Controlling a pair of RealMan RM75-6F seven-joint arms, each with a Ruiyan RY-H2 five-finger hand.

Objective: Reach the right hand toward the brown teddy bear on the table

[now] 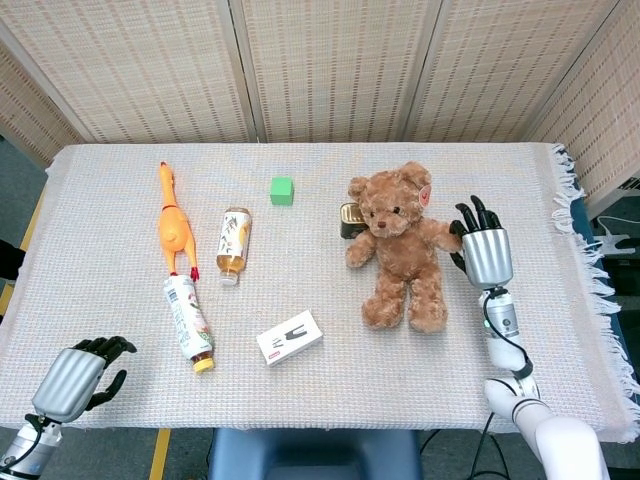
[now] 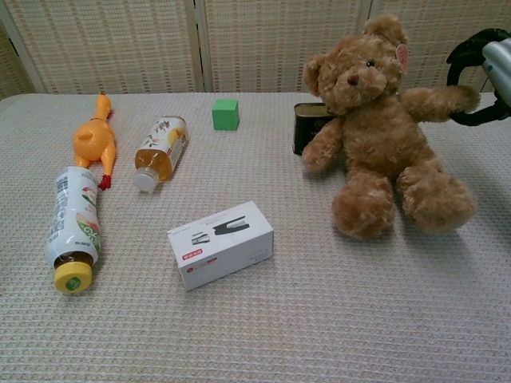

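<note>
The brown teddy bear (image 1: 400,250) (image 2: 379,136) sits at the right of the table, legs toward me. My right hand (image 1: 485,252) (image 2: 483,76) is at the bear's outstretched arm, on the bear's right side in view. Its dark fingers curl around the paw at the end of that arm and grip it. My left hand (image 1: 72,380) is over the table's near left corner with its fingers curled in and nothing in them. The chest view does not show it.
A dark can (image 1: 347,218) (image 2: 307,128) stands just behind the bear's other arm. A green cube (image 1: 282,190), a yellow rubber chicken (image 1: 173,225), two lying bottles (image 1: 234,243) (image 1: 187,320) and a white box (image 1: 289,337) lie left of the bear. The fringed cloth edge (image 1: 570,190) is right of my hand.
</note>
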